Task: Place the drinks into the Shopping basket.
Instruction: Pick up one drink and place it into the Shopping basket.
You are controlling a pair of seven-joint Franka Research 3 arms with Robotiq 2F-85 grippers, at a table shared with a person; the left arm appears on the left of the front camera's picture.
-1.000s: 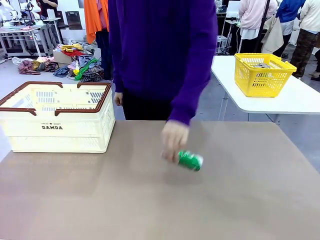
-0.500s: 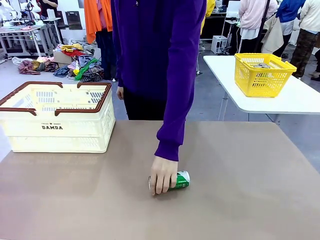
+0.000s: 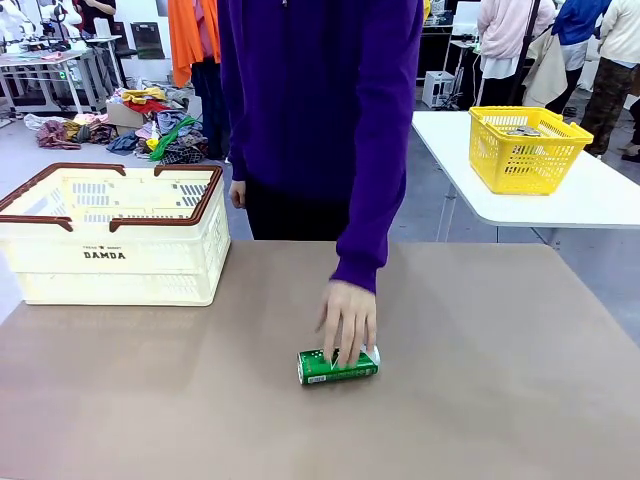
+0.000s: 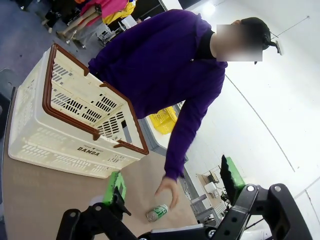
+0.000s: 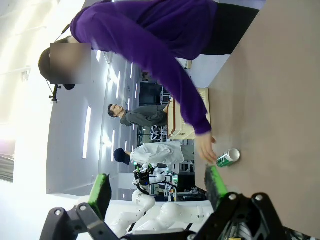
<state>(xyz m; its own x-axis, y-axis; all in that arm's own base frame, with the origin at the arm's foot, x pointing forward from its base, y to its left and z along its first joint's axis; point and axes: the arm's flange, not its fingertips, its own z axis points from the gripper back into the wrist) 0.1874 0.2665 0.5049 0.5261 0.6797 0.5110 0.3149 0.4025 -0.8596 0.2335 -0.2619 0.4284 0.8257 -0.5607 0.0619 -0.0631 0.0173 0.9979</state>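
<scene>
Since the person's hand point(image 3: 348, 315) was bringing the green can point(image 3: 338, 366) down a second ago and lay flat over it half a second ago, the grasp is now gone: fingers spread and loose, tips over the can's right end (touching or just clear, can't tell). Can lies on its side near the middle of the table point(image 3: 500, 420), long axis roughly left-right, well apart from the Shopping basket point(image 3: 120, 262) at the far left. Read: drink is delivered, not yet in the basket, and pickable once the hand clears. Left gripper point(image 4: 173, 181) and right gripper point(image 5: 158, 189) both have green pads spread wide, nothing between them. Can is a smooth, thin aluminium cylinder and will likely roll if nudged. Basket is rigid cream slotted plastic with a brown rim and an open top. Table surface is matte tan, flat.
</scene>
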